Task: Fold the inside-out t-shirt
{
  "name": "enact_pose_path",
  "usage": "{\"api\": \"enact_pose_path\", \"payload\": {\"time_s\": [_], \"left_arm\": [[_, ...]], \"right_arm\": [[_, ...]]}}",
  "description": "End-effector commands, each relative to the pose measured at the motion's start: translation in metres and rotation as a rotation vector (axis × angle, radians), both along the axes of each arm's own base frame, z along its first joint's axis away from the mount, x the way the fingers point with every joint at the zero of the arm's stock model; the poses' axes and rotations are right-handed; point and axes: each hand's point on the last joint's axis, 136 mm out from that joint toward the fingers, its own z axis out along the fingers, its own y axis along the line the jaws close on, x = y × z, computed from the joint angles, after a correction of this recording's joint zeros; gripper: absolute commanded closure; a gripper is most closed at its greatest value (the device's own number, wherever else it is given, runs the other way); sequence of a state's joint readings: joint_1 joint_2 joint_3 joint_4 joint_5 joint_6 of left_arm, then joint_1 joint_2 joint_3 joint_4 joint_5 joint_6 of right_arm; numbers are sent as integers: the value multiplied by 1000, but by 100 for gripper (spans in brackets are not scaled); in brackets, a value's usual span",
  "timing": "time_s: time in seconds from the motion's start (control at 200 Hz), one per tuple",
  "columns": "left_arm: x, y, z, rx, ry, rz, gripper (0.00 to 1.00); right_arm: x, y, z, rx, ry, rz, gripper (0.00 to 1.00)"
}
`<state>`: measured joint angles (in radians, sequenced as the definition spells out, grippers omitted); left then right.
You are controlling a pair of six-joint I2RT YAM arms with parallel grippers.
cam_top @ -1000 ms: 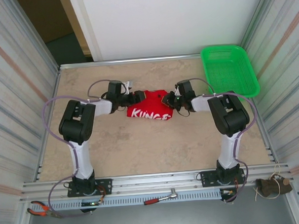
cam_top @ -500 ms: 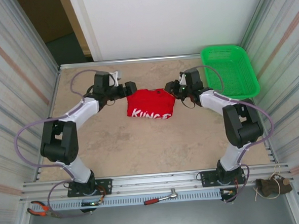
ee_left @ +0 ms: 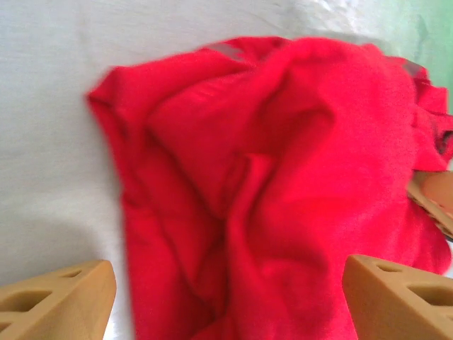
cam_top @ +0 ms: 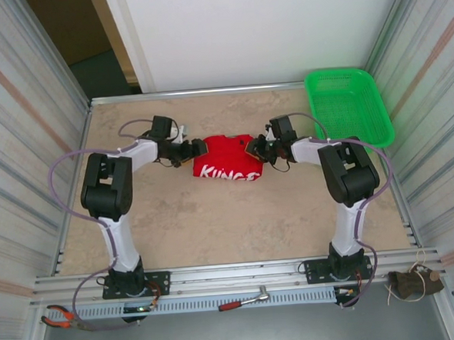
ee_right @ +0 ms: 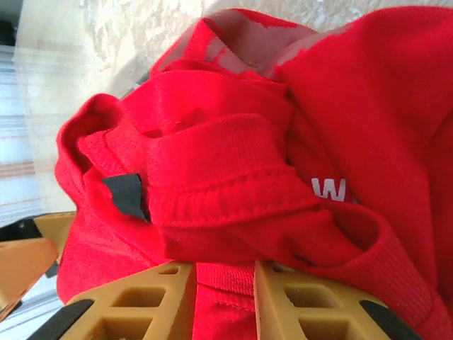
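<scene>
- Table (cam_top: 214,217): pale stone-look top. The green mesh basket (cam_top: 350,108) sits at its far right corner and serves as the reference for everything below.
- Left arm (cam_top: 109,189): stands on the side of the table away from the basket, elbow bent, forearm reaching towards it.
- Right arm (cam_top: 346,170): stands just on the near side of the basket, forearm reaching away from it.
- Inside-out t-shirt (cam_top: 226,158): bright red and bunched into a rough rectangle, flat on the table. It lies left of the basket and well apart from it, about level with the basket's near end.
- Left gripper (cam_top: 197,149): at the shirt edge farthest from the basket. In the left wrist view the left gripper (ee_left: 228,273) is released, its tan fingers spread wide with rumpled red cloth (ee_left: 283,177) lying between them, not pinched.
- Right gripper (cam_top: 250,148): at the shirt edge nearest the basket. In the right wrist view the right gripper (ee_right: 223,273) is part open, with a ribbed fold of the shirt (ee_right: 233,163) showing between its fingers.
- White lettering (cam_top: 227,172): runs along the shirt's near edge, left of the basket.
- Dark label (ee_right: 126,195): small tab at a hem, seen from the right wrist.
</scene>
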<state>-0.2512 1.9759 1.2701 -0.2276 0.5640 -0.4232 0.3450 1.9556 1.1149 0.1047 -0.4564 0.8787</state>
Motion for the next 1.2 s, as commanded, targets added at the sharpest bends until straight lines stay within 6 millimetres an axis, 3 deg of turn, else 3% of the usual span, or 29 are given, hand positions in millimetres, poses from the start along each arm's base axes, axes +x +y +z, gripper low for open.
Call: {"api": "enact_pose_path", "payload": {"time_s": [0.0, 0.08, 0.155, 0.286, 0.326, 0.391, 0.546, 0.766, 0.812, 0.847, 0.922, 0.957, 1.002, 1.107, 1.197], "left_arm": [[-13, -26, -4, -58, 33, -74, 17], [-16, -35, -7, -67, 35, -79, 20], [-17, -39, -9, -75, 39, -78, 32], [-10, -22, -8, -17, 24, -24, 88], [-6, -11, -5, 10, 17, 0, 97], [1, 11, 2, 52, 7, 26, 100], [7, 81, 10, 270, 28, 17, 100], [14, 188, 20, 414, 68, 101, 100], [18, 207, 25, 436, 52, 123, 94], [22, 218, 28, 444, 39, 130, 83], [30, 231, 38, 480, 2, 125, 43], [34, 234, 46, 490, -23, 123, 30], [38, 235, 59, 499, -59, 130, 3], [43, 237, 100, 512, -179, 182, 1], [35, 242, 138, 530, -278, 253, 1]], "right_arm": [[1, 5, -5, -15, 4, 8, 73], [1, 6, -2, -12, 0, 9, 74], [1, 7, 6, -2, -15, 13, 74], [-1, 7, 43, 21, -72, 27, 74], [-3, 5, 59, 31, -95, 33, 73], [-11, 0, 85, 36, -136, 37, 68], [-36, -26, 135, 3, -217, 25, 40], [-78, -86, 166, -133, -259, -53, 12], [-85, -98, 168, -155, -260, -75, 6], [-89, -108, 168, -176, -260, -89, 0], [-94, -129, 166, -260, -251, -125, 1], [-94, -140, 163, -312, -240, -147, 1], [-95, -154, 158, -378, -220, -180, 1], [-95, -196, 141, -548, -145, -302, 1], [-97, -233, 130, -715, -118, -434, 1]]}}
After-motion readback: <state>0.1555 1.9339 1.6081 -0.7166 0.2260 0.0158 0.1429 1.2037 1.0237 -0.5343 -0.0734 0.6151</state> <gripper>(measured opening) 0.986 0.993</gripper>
